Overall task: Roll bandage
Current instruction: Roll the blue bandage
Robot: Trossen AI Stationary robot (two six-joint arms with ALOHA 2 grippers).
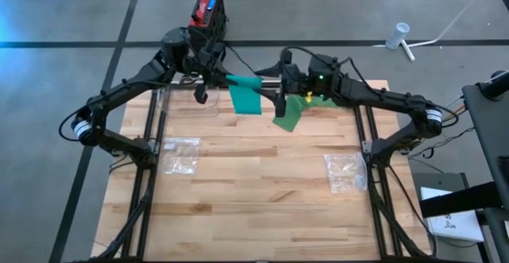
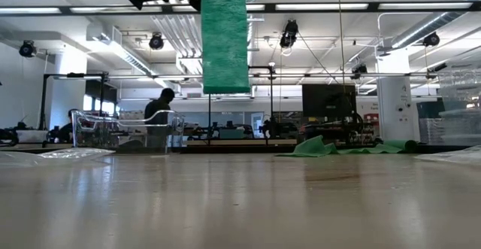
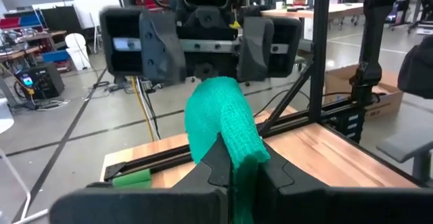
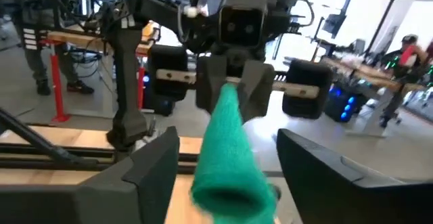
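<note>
Left hand [image 3: 233,173] is clamped tight on the green bandage [image 1: 245,94], held up over the far middle of the tabletop [image 1: 254,207]. Right hand [image 4: 226,166] has its fingers spread, straddling the band's other end, gripping nothing. Loose tail hangs straight down. To roll well: right re-pinches the roll edge squarely, keep strip taut, no twist

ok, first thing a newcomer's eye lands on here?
The green bandage, held up off the table between both arms at the far edge, with a strip hanging down. The left pincer is shut on it; the right pincer stands open around its rolled end. A second green heap lies on the wood below the right arm.
</note>
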